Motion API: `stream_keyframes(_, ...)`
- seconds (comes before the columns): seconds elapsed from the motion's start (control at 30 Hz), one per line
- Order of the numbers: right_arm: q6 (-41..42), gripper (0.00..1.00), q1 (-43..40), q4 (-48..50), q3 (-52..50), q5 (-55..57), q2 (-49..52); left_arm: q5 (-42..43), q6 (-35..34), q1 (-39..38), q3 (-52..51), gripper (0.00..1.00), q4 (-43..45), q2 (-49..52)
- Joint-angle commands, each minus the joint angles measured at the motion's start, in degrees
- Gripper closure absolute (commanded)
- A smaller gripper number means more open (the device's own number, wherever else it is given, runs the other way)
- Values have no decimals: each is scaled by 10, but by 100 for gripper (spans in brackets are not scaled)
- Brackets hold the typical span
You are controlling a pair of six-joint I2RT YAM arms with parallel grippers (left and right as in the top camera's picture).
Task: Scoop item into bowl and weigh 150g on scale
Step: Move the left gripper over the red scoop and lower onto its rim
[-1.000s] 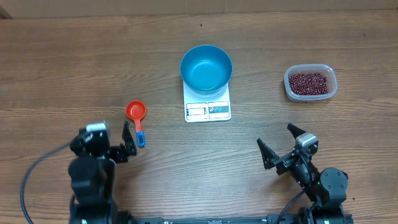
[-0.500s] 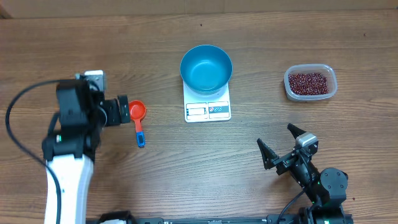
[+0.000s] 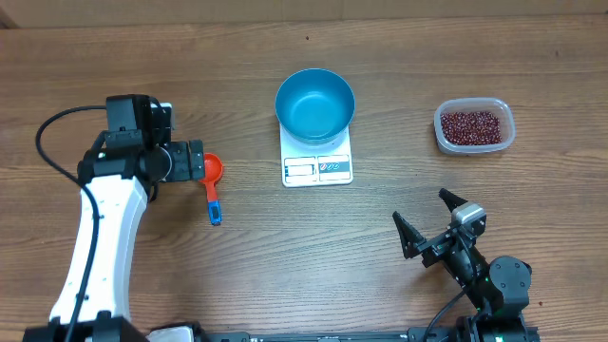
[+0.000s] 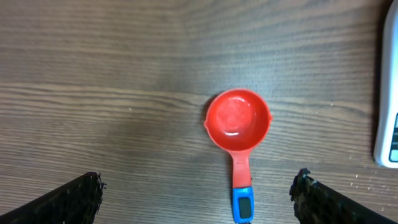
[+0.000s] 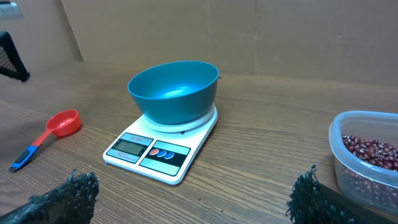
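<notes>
Two things could bite you here, and both come from where stuff sits.

First, the scoop lies flat on the table with its red cup toward the top and its thin blue-tipped handle pointing back at you. Your left gripper hovers over it with the fingers spread as wide as they go and nothing in them. That handle is low and narrow, so if you close off-centre I'd expect it to skid or spin away. If you come down on the round cup instead, you probably get a sloppy hold.

Second, the beans are all in the clear plastic tub, well off to the right. The blue bowl stands between the tub and the scoop. Carrying a loaded scoop back toward the bowl is where I'd guess you lose beans, and they'll roll everywhere. The tub looks light too, so digging in may just shove it along the table.

On the containers: the tub holds a loose maroon heap, the bowl is empty, and the scoop is empty. The bowl already sits on the white scale, covering the far part of it, with the display and buttons left clear in front. Clip that rim with an arm and the bowl may shift on the scale. I can't read the display.

Your right gripper is parked near the front edge, fingers fully apart, holding nothing.
</notes>
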Motion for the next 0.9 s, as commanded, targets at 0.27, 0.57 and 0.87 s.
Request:
stream_keyframes(0.27, 2, 0, 4, 3, -6, -3, 1, 11, 26, -2, 101, 1, -76, 119)
stream_keyframes(0.57, 2, 0, 4, 3, -6, -3, 1, 11, 27, -2, 121, 1, -90, 191)
stream_keyframes(0.87, 2, 0, 4, 3, -6, -3, 1, 11, 23, -2, 121, 0, -68, 250)
